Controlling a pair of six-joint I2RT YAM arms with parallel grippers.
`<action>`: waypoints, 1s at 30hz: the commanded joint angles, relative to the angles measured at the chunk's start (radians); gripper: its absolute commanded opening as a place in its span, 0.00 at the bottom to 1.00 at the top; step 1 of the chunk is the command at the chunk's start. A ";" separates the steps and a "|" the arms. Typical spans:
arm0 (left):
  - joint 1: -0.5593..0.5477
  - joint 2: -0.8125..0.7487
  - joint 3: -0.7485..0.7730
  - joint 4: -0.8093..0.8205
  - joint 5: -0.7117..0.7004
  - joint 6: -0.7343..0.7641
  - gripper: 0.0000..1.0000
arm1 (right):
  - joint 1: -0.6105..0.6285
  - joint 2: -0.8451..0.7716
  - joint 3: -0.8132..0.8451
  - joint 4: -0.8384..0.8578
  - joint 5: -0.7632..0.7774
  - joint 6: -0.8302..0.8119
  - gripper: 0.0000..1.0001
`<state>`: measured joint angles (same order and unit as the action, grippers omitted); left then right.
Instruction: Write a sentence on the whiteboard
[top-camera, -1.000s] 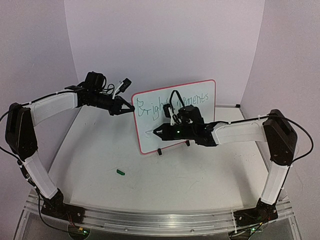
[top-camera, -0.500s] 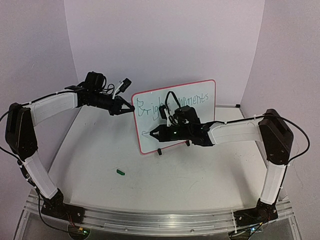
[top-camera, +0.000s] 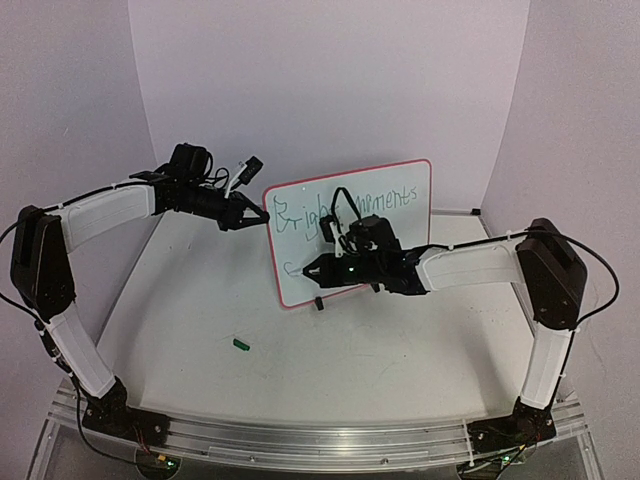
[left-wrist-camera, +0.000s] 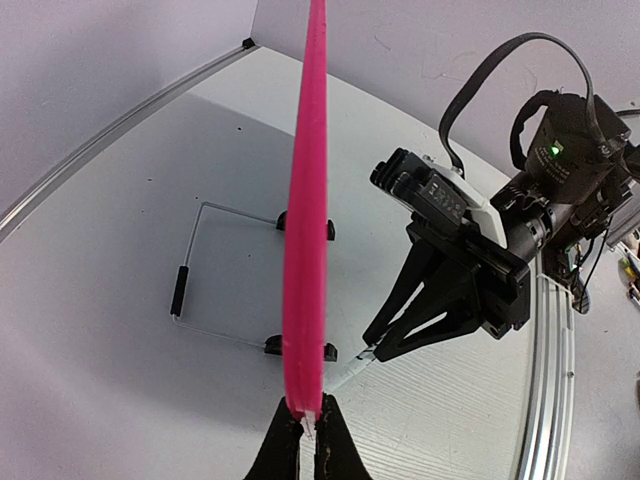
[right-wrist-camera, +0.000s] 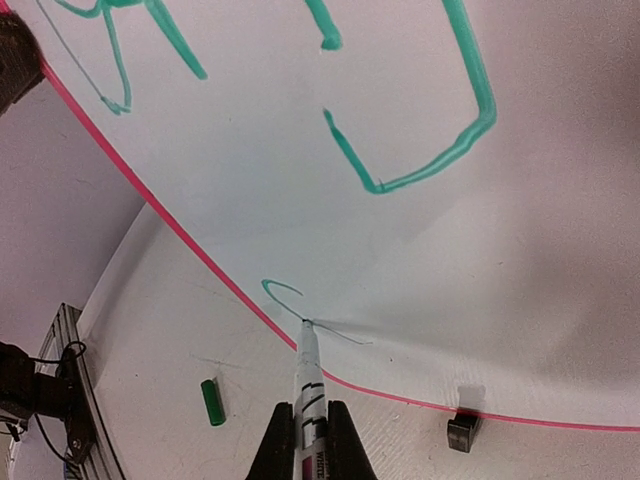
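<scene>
The left gripper (top-camera: 262, 218) is clamped on the upright whiteboard's (top-camera: 408, 228) left rim, while the right gripper (right-wrist-camera: 310, 425) grasps a marker (right-wrist-camera: 307, 370) whose tip touches the lower-left writing surface.

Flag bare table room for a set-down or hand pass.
Free: the wide table patch from the whiteboard to the near edge, right of the green cap. Crowded: the board's face, where the right gripper holds the marker; its left edge, pinched by the left gripper.
</scene>
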<state>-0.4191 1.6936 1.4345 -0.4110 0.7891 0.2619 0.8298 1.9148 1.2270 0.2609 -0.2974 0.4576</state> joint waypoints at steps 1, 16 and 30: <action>-0.024 0.003 0.023 -0.076 -0.001 0.023 0.00 | -0.001 -0.034 0.013 0.035 0.047 0.014 0.00; -0.026 0.001 0.023 -0.077 -0.003 0.024 0.00 | -0.001 -0.075 0.008 0.067 0.060 0.040 0.00; -0.027 0.003 0.024 -0.077 -0.003 0.024 0.00 | -0.001 -0.049 -0.035 0.075 0.061 0.043 0.00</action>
<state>-0.4210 1.6936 1.4395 -0.4191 0.7830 0.2623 0.8303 1.8866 1.2128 0.3003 -0.2732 0.4980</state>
